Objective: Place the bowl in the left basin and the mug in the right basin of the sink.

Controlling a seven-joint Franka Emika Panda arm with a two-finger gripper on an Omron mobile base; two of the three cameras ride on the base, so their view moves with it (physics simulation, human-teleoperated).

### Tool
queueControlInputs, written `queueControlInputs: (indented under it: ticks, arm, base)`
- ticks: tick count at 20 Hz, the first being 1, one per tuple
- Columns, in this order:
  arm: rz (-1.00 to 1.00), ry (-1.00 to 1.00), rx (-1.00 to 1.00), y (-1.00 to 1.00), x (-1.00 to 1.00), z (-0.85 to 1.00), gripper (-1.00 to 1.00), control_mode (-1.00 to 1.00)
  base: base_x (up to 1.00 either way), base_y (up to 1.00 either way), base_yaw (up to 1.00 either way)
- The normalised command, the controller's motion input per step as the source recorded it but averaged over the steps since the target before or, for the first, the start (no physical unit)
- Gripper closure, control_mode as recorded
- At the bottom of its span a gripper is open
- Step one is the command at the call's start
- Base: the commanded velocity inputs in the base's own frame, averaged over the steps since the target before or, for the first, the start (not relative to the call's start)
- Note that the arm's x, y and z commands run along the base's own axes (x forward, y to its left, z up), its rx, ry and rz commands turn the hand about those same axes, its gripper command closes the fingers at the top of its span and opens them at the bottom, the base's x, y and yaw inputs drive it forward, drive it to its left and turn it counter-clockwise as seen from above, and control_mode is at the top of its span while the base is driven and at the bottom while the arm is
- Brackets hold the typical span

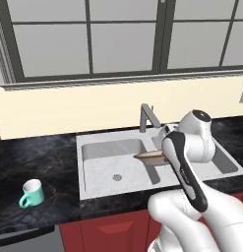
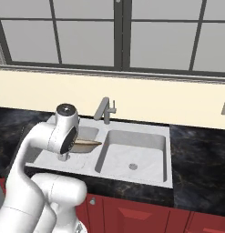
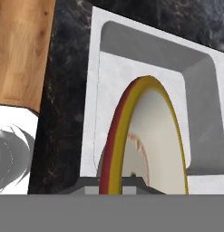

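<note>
One bowl (image 3: 149, 140) sits clamped by its rim in the end effector (image 3: 114, 185), above the left basin (image 1: 110, 162).

No readable text, labels, brands, numbers or signs anywhere in these views.
</note>
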Motion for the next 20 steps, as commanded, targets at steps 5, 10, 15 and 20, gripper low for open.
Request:
queueControlInputs:
  ticks: [5, 10, 15, 20]
  arm:
    - [0.06, 0.05, 0.00, 0.56, 0.28, -0.06, 1.00, -1.00]
    - [0.08, 0.10, 0.00, 0.49, 0.50, -0.37, 1.00, -1.00]
    - [0.10, 0.07, 0.00, 0.59, 0.50, -0.31, 1.00, -1.00]
    - [0.09, 0.05, 0.00, 0.43, 0.46, -0.15, 1.00, -1.00]
  base:
    - [0.00, 0.00, 0.00]
    - [0.00, 0.00, 0.00]
    - [0.00, 0.00, 0.00]
    - [0.00, 0.00, 0.00]
